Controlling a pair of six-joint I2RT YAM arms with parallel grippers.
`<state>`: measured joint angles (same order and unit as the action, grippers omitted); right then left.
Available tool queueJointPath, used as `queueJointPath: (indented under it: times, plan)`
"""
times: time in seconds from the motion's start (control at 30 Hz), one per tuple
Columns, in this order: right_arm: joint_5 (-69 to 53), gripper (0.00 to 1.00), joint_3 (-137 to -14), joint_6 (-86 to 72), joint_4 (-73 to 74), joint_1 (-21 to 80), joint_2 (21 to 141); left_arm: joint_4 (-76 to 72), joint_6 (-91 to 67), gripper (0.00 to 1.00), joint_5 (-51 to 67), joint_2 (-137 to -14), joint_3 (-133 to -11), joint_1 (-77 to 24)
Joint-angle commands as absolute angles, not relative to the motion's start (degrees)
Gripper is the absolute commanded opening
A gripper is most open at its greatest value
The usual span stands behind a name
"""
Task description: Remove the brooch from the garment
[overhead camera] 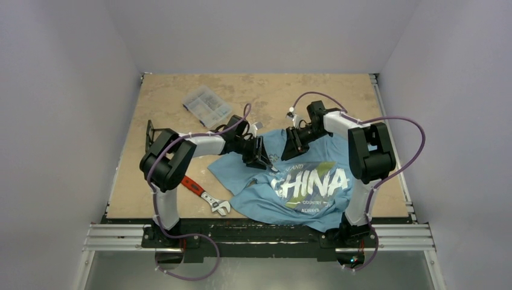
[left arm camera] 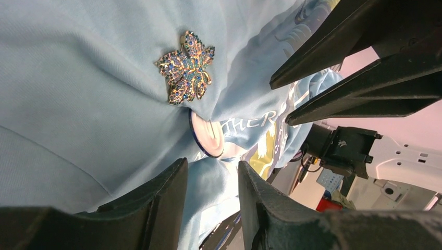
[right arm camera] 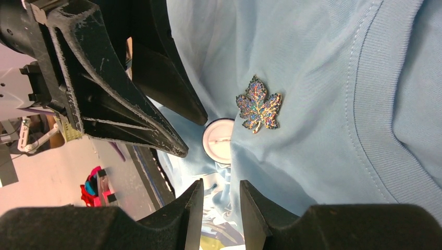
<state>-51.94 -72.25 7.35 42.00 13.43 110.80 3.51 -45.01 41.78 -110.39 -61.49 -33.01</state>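
The garment (overhead camera: 308,181) is a light blue T-shirt with white "CHINA" lettering, lying crumpled on the table. The brooch (left arm camera: 186,67), a jewelled maple leaf in blue and gold, is pinned on the cloth below the collar and also shows in the right wrist view (right arm camera: 259,104). My left gripper (left arm camera: 212,166) is narrowly open, a short way from the brooch, with a fold of shirt in its gap. My right gripper (right arm camera: 221,185) is narrowly open on the brooch's other side, low over the cloth. Both (overhead camera: 265,162) (overhead camera: 290,154) meet over the shirt's upper part, with the brooch showing between them from above.
A round white badge (left arm camera: 208,136) peeks from under a shirt fold beside the brooch, and shows in the right wrist view too (right arm camera: 219,140). A red-handled wrench (overhead camera: 205,194) lies left of the shirt. A clear parts box (overhead camera: 207,106) stands at the back left.
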Motion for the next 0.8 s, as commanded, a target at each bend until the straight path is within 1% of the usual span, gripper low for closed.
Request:
queueJointPath:
  times: [0.0,0.17,0.53,0.77]
  plan:
    - [-52.04,0.35,-72.1,8.02,41.78,13.26,107.24,0.89,-46.58,0.39,43.45,-110.33,-60.75,-33.16]
    - [-52.11,0.35,-71.88,7.74,41.47,13.14,107.31,-1.29,-47.23,0.34,43.21,-111.86,-62.28,-33.49]
    - [-52.12,0.36,-71.33,7.99,41.57,13.07,107.16,-4.07,-49.18,0.16,43.06,-114.85,-65.15,-33.25]
    - [-52.12,0.36,-70.94,8.54,41.71,13.09,106.97,-4.64,-50.13,0.15,43.15,-115.9,-65.39,-32.98]
